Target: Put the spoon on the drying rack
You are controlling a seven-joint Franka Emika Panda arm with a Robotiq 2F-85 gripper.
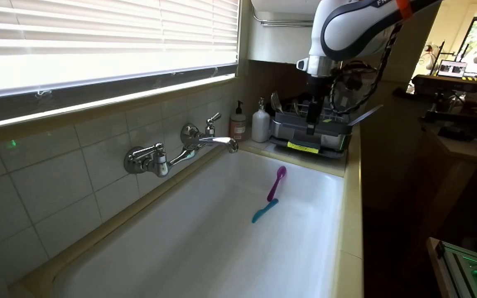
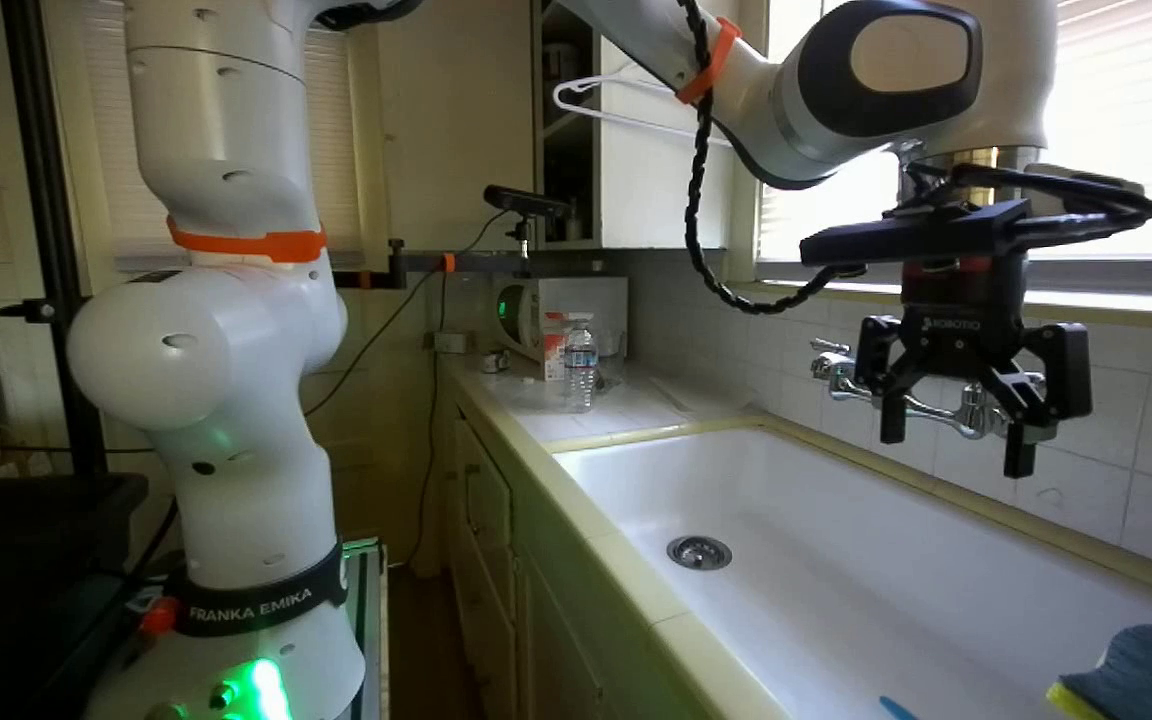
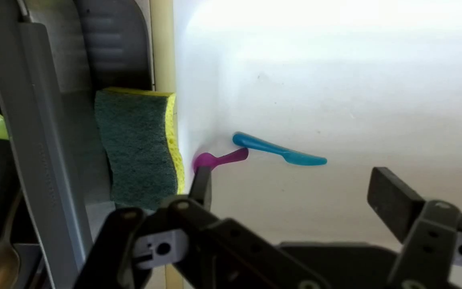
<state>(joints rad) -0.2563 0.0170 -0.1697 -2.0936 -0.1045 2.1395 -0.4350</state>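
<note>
In an exterior view, the purple spoon [image 1: 276, 184] lay in the sink [image 1: 197, 240], its handle near a blue knife [image 1: 265, 210]; the dish rack [image 1: 285, 131] stood just past the sink's end. To my eye nothing was done: grasping, lifting and racking were all left. In an exterior view, the claw [image 2: 956, 446] hung above the sink, jaws apart, holding nothing. In the wrist view, the spoon lay below, toward one jaw, which hid part of its bowl.
</note>
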